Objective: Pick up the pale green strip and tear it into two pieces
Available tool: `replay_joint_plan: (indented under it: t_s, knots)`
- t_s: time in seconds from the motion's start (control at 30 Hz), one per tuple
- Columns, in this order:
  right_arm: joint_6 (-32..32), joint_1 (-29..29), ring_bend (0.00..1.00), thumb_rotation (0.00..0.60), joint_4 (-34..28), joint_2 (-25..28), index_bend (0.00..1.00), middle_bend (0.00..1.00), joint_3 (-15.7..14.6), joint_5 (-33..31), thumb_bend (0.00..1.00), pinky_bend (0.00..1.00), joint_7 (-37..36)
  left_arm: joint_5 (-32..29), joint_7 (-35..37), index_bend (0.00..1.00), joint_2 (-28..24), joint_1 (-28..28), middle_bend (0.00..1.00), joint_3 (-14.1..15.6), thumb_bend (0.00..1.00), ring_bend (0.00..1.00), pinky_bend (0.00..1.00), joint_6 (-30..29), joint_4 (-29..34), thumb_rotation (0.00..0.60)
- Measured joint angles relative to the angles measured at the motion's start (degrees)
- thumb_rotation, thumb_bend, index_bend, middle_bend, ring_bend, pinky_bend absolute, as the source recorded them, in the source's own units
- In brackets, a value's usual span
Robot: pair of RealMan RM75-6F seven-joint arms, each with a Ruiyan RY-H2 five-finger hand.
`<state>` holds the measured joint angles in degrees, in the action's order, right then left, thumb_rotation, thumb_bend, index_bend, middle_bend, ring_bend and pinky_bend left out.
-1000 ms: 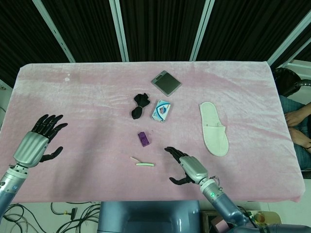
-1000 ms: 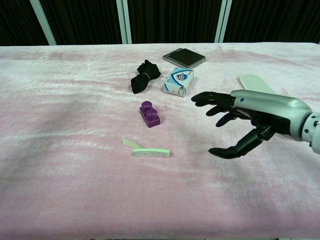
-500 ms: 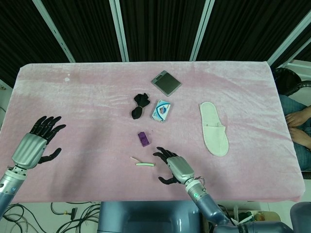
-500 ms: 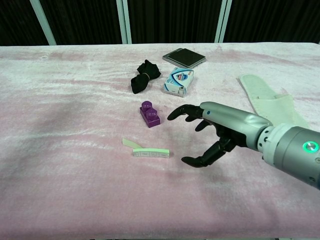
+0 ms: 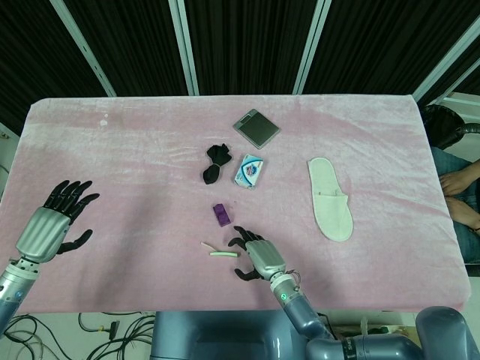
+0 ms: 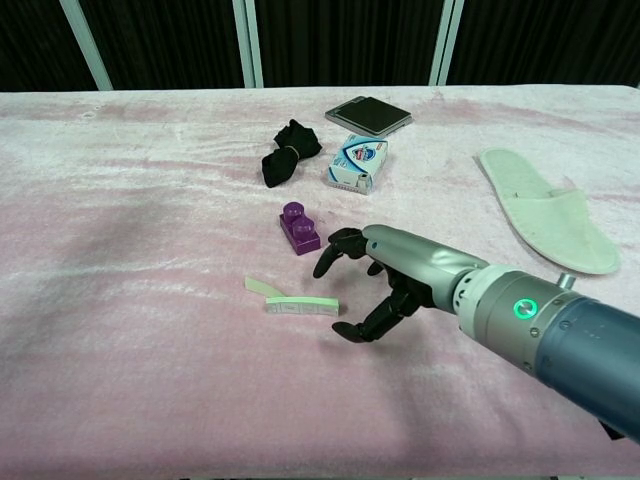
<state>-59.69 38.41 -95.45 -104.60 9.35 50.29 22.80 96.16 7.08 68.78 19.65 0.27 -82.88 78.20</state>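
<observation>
Pink cloth covers the table (image 5: 112, 150), and the pale green strip (image 6: 302, 305) lies flat just below the purple block (image 6: 299, 228). Your right hand (image 6: 385, 280) hovers beside the strip's right end, fingers spread, holding nothing. You're at the reach; next, pinch that end. Your left hand (image 5: 54, 225) waits spread wide, far left of the block.

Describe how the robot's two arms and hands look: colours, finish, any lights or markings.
Both hands have silver-grey metallic backs and black fingers: the right hand, the left hand. The right wrist is a grey cuff carrying a glowing green light, leading into a blue-grey forearm. The left forearm is the same blue-grey.
</observation>
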Motion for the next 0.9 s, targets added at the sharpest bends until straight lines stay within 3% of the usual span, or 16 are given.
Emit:
replay_joint_plan:
  t_s: [0.4,0.9]
  knots:
    - [-4.3,1.1,0.07,0.6,5.5,-7.1,0.36,0.02,1.8,-3.8,0.29,0.15,5.2,0.7,-0.2,0.16,0.3,-0.5,0.02,0.0,0.31,0.0,0.0,-1.2,-0.3,0.6]
    - [-5.4,1.2,0.08,0.6,9.9,-10.8,0.49,0.02,2.5,-3.5,0.31,0.15,6.7,0.5,-0.1,0.16,0.3,-0.7,0.02,-0.2,0.31,0.0,0.0,-1.3,-0.5,0.6]
